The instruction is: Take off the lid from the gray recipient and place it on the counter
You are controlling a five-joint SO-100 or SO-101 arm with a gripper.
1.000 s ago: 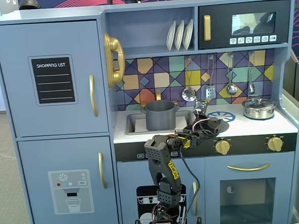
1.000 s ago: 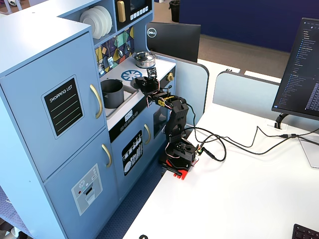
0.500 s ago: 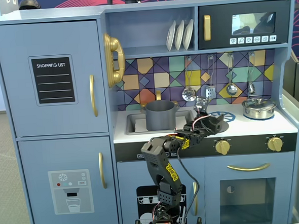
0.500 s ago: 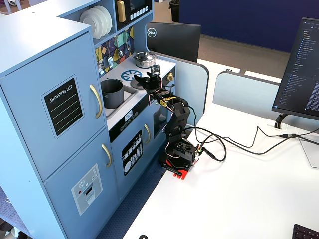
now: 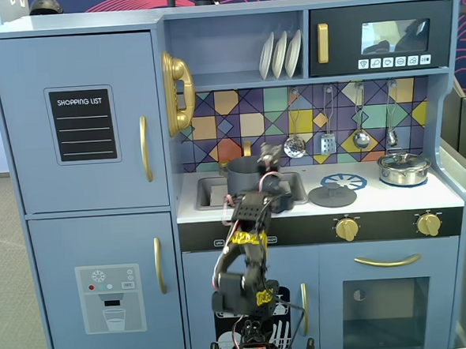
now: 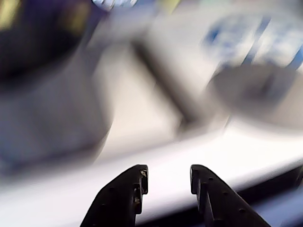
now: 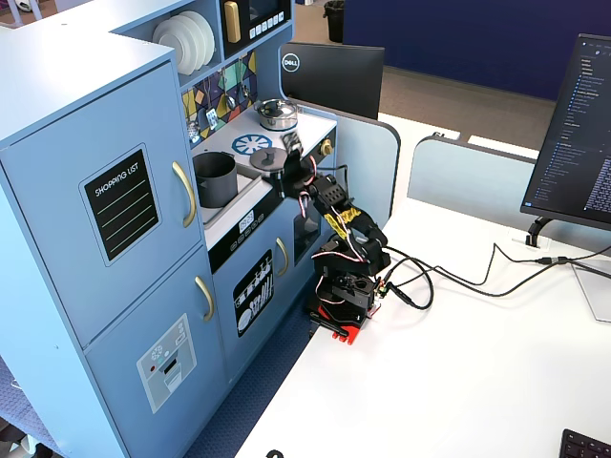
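Note:
The dark gray lid (image 5: 332,196) lies flat, knob up, on the white counter (image 5: 393,198), over the front of the blue burner print (image 5: 346,181); it also shows as the lid (image 7: 266,160) and, blurred, the lid (image 6: 255,92). The uncovered gray recipient (image 5: 241,176) stands in the sink, partly behind the arm, and shows as the recipient (image 7: 215,177). My gripper (image 6: 168,174) is open and holds nothing. It hangs at the counter's front edge between recipient and lid, as the gripper (image 5: 275,197) and the gripper (image 7: 279,177).
A shiny steel pot (image 5: 403,167) with its own lid stands at the counter's right end. Utensils (image 5: 327,141) hang on the tiled wall behind. The sink cut-out (image 5: 210,193) lies around the recipient. Gold knobs (image 5: 346,229) stick out below the counter edge.
The gripper let go of the lid, which now lies on the counter by the burner print. The arm drew back and swung left toward the recipient.

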